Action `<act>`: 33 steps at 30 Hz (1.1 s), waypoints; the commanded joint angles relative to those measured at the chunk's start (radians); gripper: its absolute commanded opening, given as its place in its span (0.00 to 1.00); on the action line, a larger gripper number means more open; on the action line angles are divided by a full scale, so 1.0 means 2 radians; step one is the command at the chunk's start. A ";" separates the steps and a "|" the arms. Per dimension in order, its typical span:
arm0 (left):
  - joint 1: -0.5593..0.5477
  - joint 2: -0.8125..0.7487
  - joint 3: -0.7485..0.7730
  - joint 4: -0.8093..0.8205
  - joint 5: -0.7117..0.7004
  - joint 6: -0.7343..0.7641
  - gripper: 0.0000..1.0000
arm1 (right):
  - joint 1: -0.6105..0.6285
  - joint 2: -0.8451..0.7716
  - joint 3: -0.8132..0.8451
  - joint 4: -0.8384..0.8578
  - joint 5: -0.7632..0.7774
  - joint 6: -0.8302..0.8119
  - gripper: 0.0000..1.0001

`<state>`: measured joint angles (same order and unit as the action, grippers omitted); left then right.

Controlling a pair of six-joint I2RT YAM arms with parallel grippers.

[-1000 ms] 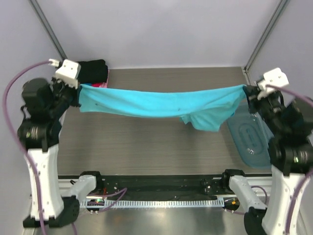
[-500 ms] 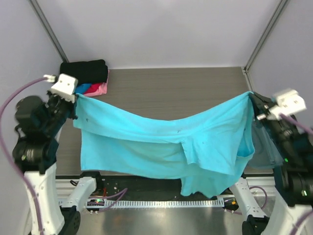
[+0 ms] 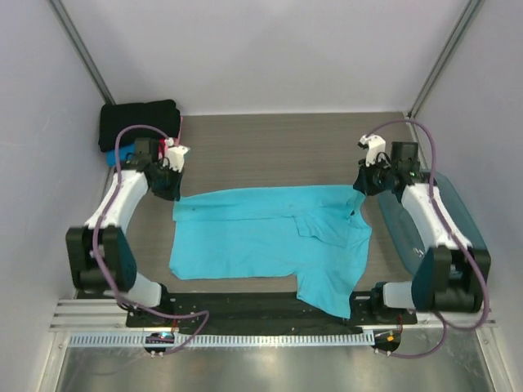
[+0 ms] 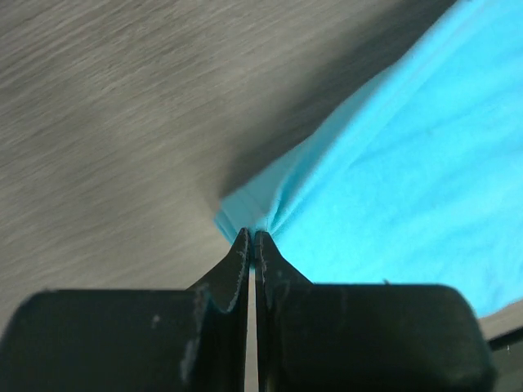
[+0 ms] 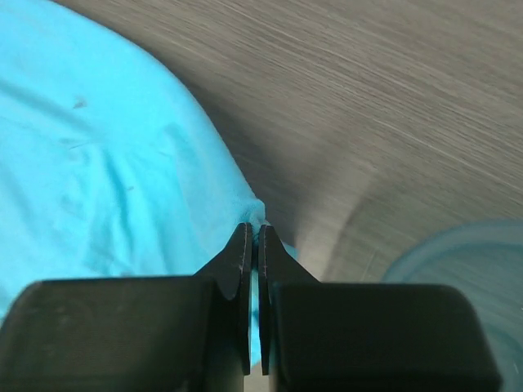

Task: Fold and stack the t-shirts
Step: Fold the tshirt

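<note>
The turquoise t-shirt [image 3: 261, 237] lies spread on the table, one sleeve folded over its middle and a flap hanging past the near edge. My left gripper [image 3: 176, 194] is shut on its far left corner [image 4: 245, 216]; the cloth bunches at the fingertips. At the far right corner [image 5: 253, 214] my right gripper [image 3: 357, 189] is shut on the shirt, low over the table. A stack of folded t-shirts sits at the back left: a black one [image 3: 139, 121] on top, a blue edge [image 3: 111, 155] and a pink-red edge [image 3: 170, 143] beneath.
A translucent teal plastic tub [image 3: 445, 220] lies at the right edge, under the right arm; its rim [image 5: 458, 261] shows in the right wrist view. Grey walls close in the wood-grain table [image 3: 270, 151]. A black rail [image 3: 261, 306] runs along the near edge.
Both grippers have come down and forward from high up, laying the hanging shirt flat on the table. The arms now reach low over the table.
</note>
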<state>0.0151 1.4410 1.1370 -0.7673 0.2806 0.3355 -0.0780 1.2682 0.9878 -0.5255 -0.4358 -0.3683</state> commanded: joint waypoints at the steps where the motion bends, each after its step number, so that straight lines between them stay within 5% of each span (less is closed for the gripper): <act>1: 0.001 0.108 0.055 0.066 -0.003 -0.022 0.00 | 0.001 0.112 0.038 0.096 0.013 -0.008 0.01; 11: 0.001 0.318 0.253 0.070 -0.029 -0.063 0.00 | 0.001 0.359 0.261 0.129 0.070 0.003 0.01; 24: -0.003 0.473 0.456 0.085 -0.093 -0.082 0.01 | 0.002 0.512 0.400 0.173 0.138 -0.001 0.01; 28: -0.023 0.475 0.484 0.099 -0.127 -0.093 0.21 | 0.003 0.519 0.416 0.195 0.173 0.002 0.20; 33: -0.034 0.411 0.477 0.104 -0.136 -0.116 0.33 | 0.001 0.461 0.424 0.185 0.177 0.026 0.39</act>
<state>-0.0349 2.3924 2.0678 -0.6064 0.0479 0.1387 -0.0696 2.3085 1.7824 -0.1955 -0.1226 -0.3477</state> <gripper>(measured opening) 0.315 0.367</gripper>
